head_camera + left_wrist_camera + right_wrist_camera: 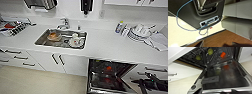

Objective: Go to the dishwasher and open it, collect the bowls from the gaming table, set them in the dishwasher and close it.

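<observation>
R gripper [147, 83] is sitting low at near right, beside the open dishwasher [107, 75]; can't tell how its fingers are set. L gripper: can't tell either. Dishwasher is standing under the white counter [105, 46], right of the sink [61, 38], its door [224, 78] lying down flat. In the dark rack, two green bowls [210, 51] and an orange item [222, 54] are showing. Plates [138, 32] are resting on the counter, far right. No readable labels or writing.
</observation>
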You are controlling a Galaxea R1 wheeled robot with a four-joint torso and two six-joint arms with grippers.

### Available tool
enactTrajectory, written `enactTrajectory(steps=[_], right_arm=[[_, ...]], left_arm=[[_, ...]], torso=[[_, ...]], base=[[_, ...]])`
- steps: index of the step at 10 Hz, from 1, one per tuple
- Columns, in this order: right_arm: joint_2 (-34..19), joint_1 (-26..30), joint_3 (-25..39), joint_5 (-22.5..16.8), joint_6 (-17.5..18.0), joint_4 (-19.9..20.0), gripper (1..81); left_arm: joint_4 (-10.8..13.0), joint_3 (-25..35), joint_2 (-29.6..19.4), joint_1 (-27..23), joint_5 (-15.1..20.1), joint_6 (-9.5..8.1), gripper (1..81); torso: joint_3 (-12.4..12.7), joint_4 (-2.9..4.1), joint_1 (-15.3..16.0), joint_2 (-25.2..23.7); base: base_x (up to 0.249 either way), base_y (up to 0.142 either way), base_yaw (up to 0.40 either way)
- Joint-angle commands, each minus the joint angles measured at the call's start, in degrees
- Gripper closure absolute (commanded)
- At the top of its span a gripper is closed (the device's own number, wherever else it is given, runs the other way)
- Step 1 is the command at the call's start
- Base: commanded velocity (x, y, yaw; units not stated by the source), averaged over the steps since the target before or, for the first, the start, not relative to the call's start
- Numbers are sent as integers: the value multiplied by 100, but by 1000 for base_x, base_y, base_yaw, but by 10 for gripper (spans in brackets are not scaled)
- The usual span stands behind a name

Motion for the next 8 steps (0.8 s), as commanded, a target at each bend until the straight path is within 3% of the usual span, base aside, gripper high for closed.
enactTrajectory(steps=[1,4,7,8], right_arm=[[-402,-807,206,-132,-283,-54,10],[-191,-1861,-233,237,-327,-292,10],[151,-2713,-681,800,-327,-511,10],[328,-2960,-840,870,-327,-582,10]], left_arm=[[-34,-65,-40,66,181,-13,10],[-43,-338,-31,66,-188,-31,10],[-43,-355,-57,66,-206,-39,10],[-43,-355,-57,66,-206,-39,10]], torso=[[0,0,0,0],[0,0,0,0],[0,0,0,0],[0,0,369,-573]], base=[[0,0,0],[0,0,0],[0,0,0],[0,0,0]])
